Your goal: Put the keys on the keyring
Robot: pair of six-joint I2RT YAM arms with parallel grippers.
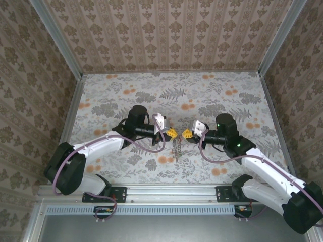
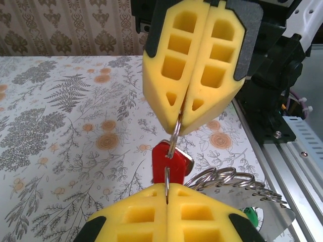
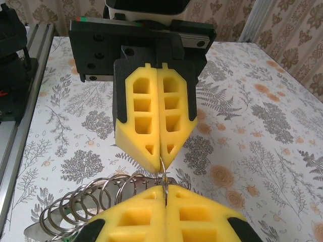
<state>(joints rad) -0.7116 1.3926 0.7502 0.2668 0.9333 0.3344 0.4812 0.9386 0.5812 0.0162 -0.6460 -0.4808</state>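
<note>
The keyring (image 2: 227,177) reads as a string of thin grey wire loops fanned out like a coil. One thin loop passes through the head of a red key (image 2: 171,160), which sits between the two end effectors above the floral table (image 2: 60,126). From above, the rest of the chain trails toward the near edge, just below where the tips meet. The left arm reaches in from the left with its elbow bent and its wrist pointing right. The left end effector (image 1: 172,132) has its yellow foam pads pressed together, pinching the wire on its side of the key. The right arm mirrors it, and the right end effector (image 1: 187,134), pads likewise pressed together, pinches the wire on the key's other side, with the two tips just apart.
</note>
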